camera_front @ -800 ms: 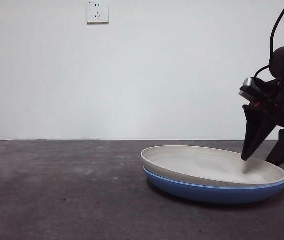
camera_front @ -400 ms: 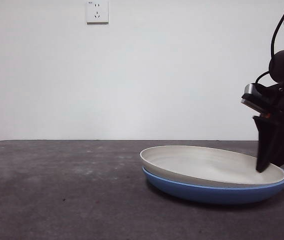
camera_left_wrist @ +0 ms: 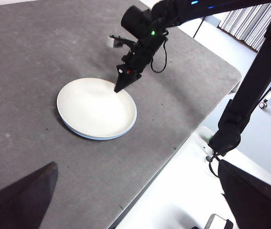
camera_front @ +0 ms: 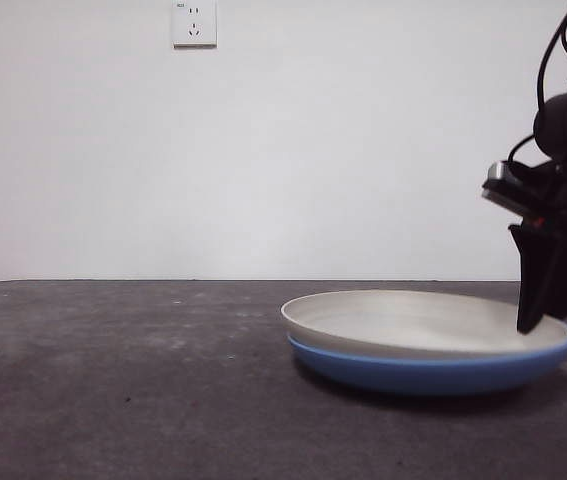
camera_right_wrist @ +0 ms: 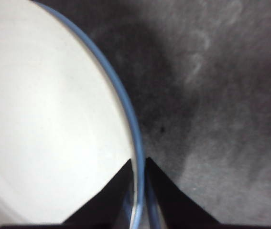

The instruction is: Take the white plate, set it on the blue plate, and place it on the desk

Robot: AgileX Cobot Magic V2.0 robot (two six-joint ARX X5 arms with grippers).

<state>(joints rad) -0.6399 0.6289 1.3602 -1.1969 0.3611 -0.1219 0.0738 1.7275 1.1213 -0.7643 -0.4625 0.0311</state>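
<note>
The white plate [camera_front: 418, 325] sits inside the blue plate [camera_front: 433, 370], and both are tilted, with their right side a little off the desk [camera_front: 123, 380]. From the front, only the blue rim and underside peek out below the white one. From the left wrist view, the white plate [camera_left_wrist: 97, 107] covers nearly all of the blue plate [camera_left_wrist: 93, 137], which shows as a thin blue edge around it on the grey desk [camera_left_wrist: 39, 57].

The right gripper [camera_front: 531, 318] comes down from the side and its black tip is at the edge of the plates. In its own view, the right gripper [camera_right_wrist: 139, 167] has its two jaws very close together, one on each side of the stacked rims. The white plate [camera_right_wrist: 49, 124] is on one side and the blue plate [camera_right_wrist: 128, 112] rim runs up between the jaws. They seem to pinch the rims, but the picture is too blurry to be sure they touch.

The left gripper [camera_left_wrist: 135, 200] hangs high and far from the plates. Its jaws are spread wide with nothing in them.

A wall socket [camera_front: 194, 23] is on the white wall behind.
</note>
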